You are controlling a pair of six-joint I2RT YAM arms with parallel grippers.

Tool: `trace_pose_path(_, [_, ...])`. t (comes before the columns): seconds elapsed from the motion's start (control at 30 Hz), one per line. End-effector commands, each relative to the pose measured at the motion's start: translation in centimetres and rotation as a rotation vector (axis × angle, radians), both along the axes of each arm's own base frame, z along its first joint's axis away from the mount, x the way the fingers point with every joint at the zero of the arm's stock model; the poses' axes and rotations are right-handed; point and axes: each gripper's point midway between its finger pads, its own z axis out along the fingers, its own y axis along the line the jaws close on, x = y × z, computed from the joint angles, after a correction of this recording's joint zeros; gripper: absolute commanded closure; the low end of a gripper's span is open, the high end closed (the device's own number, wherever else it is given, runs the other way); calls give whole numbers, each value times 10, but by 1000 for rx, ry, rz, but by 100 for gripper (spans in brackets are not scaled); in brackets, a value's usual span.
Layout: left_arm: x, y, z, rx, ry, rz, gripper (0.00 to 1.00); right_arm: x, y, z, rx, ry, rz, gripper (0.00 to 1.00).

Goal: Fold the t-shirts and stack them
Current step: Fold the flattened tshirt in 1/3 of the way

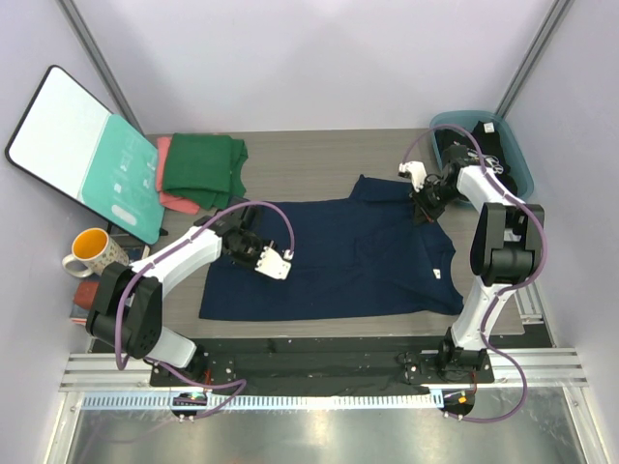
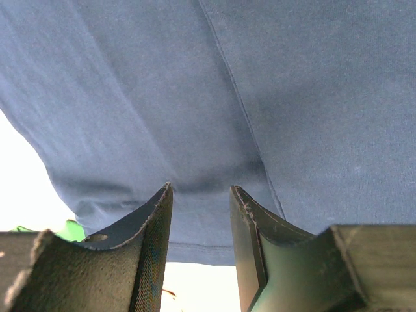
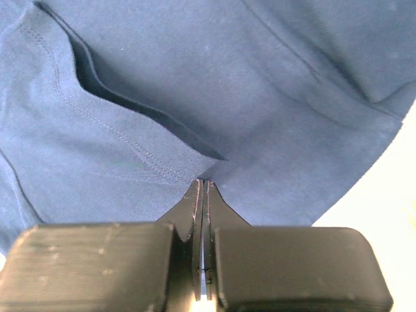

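A navy blue t-shirt [image 1: 338, 261] lies spread flat across the middle of the table. My left gripper [image 1: 263, 259] stands over its left part, open, both fingertips pressed down on the cloth [image 2: 260, 84] near a hem, with a small pucker between them [image 2: 200, 188]. My right gripper [image 1: 423, 208] is at the shirt's upper right, shut on a folded edge of the navy cloth [image 3: 195, 78], which bunches at the tips [image 3: 203, 182]. A dark green t-shirt [image 1: 201, 164] lies folded at the back left on a salmon-pink one [image 1: 166, 184]. A black t-shirt [image 1: 484, 145] sits in the bin.
A teal bin [image 1: 522, 166] stands at the back right corner. A teal-and-white board [image 1: 82, 145] leans at the back left. A yellow mug [image 1: 87, 253] and a red-brown object [image 1: 85, 290] sit at the left edge. Pale lavender walls close in both sides.
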Motion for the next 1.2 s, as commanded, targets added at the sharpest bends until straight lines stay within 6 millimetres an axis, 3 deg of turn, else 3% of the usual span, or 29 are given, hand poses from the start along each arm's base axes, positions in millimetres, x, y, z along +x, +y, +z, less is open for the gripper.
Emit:
trace_pose_path(0.0, [1,-9,5,-35,-13,-3,59,29,-6,35,-43,-160,-19,99])
trace_pose_path(0.33, [-1,-9,4,-34,-12,-3,59,47,-2,48,-19,-223,-46,99])
trace_pose_path(0.53, [-1,-9,3,-35,-11,-1,58,46,8,59,-2,-248,-25,99])
trace_pose_path(0.73, [-13,-6,-12,-18,34,9,59,44,10,62,-8,-257,-19,99])
trace_pose_path(0.87, [-25,0,-22,-4,65,17,66,44,9,62,-15,-258,-19,99])
trace_pose_path(1.03, [-31,3,-25,9,82,21,67,45,9,63,-17,-264,-20,99])
trace_pose_path(1.17, [-35,7,-31,24,101,26,77,47,10,66,-21,-274,-17,99])
